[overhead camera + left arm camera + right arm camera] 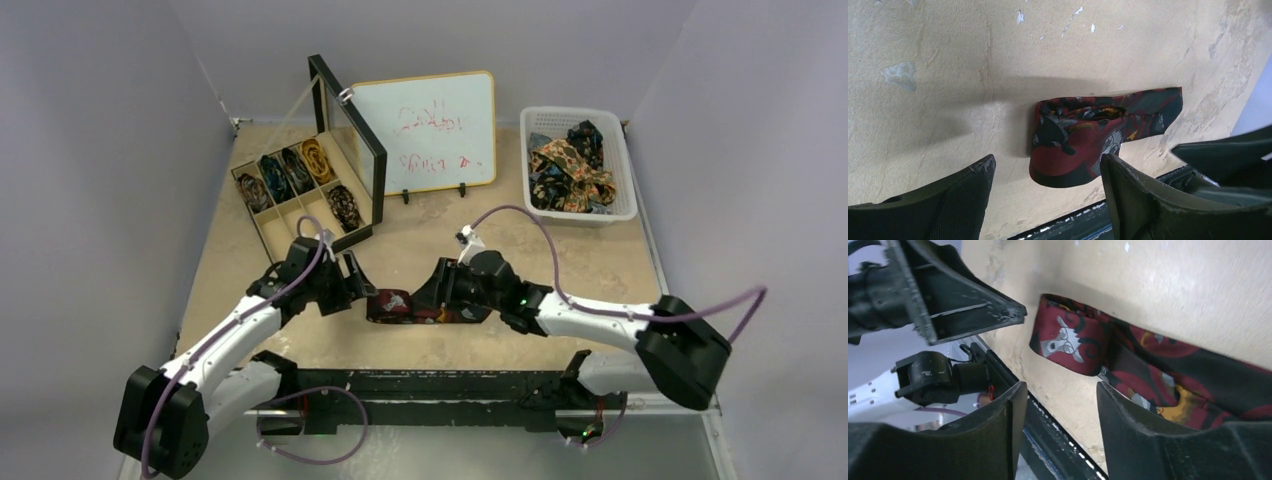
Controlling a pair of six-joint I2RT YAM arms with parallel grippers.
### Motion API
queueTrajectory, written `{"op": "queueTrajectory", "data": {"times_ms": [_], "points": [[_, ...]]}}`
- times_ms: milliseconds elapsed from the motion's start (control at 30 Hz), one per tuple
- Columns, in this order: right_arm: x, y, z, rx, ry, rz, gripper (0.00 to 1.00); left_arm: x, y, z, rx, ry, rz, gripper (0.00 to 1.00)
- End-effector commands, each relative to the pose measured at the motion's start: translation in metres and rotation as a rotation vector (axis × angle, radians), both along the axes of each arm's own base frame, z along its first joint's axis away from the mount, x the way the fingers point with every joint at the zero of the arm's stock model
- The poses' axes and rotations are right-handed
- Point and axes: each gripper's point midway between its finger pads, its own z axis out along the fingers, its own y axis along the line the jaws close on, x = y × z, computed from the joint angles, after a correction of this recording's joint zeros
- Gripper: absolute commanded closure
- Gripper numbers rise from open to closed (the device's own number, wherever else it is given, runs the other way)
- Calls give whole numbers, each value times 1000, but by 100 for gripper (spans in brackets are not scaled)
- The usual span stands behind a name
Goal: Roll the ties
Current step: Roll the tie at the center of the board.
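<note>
Between left gripper [1046, 161] and right gripper [1060, 387], both wide, lies a half-rolled maroon patterned fabric tie [398, 305]. Basketed loose ties [570, 165] await.

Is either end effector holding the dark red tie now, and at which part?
Nothing is held. The maroon tie lies on the table between the left end effector and the right end effector, both open.
</note>
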Motion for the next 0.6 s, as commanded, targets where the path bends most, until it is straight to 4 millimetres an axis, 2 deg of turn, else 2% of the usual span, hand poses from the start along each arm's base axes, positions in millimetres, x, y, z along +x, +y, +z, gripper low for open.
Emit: {"op": "queueTrajectory", "data": {"times_ms": [0,33,100,200,433,567], "points": [[-3,28,10,117,131,18,48,7,-7,2,-40,-44,-28,26],[-4,31,4,117,158,22,52,8,-8,1,-44,-43,-33,27],[-2,36,-6,104,179,31,53,7,-9,-1,-49,-36,-38,27],[3,39,-13,91,188,29,53,8,-10,-3,-53,-37,-45,29],[22,33,-29,76,213,2,52,9,-10,-7,-50,-33,-57,31],[23,37,-38,73,235,44,53,10,-11,-7,-55,-41,-72,34]]}}
